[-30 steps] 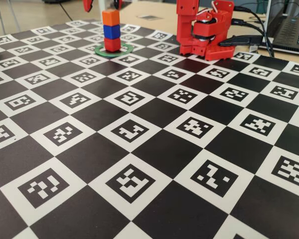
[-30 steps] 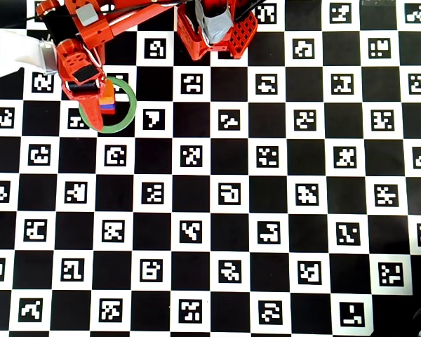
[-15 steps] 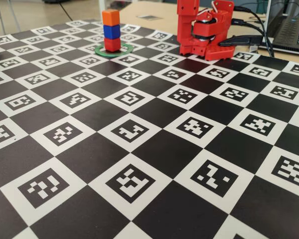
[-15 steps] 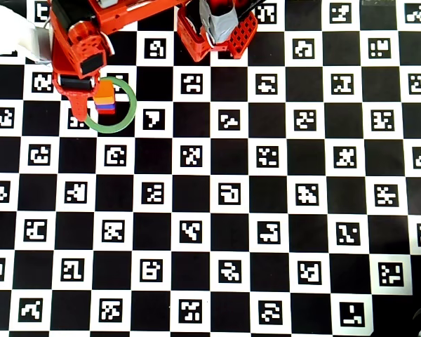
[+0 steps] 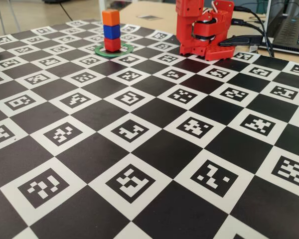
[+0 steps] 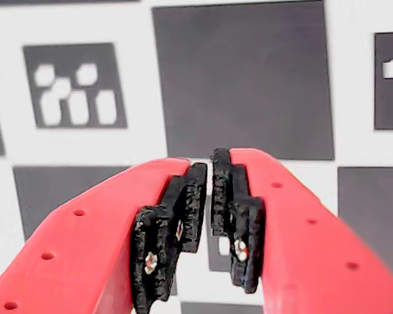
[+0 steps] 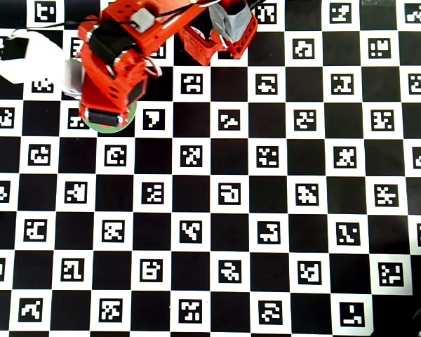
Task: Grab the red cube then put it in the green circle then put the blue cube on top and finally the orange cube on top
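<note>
Overhead, red arm [image 7: 119, 63] folded above green circle [image 7: 98, 126], end effector [image 6: 211, 190] nearly closed.

A black-and-white checkered surface [image 5: 154, 149] carries the green circle [image 5: 124, 49] at eleven o'clock, the red cube [image 5: 112, 45] resting inside it.

A black-and-white checkerboard mat [image 5: 139, 149] printed with square coded markers covers the worktop. Beyond its far right corner in the fixed view, a dark laptop [image 5: 289, 30] rests on a pale wooden table [image 5: 149, 11], with black cables [image 5: 256, 22] just beside it.
</note>
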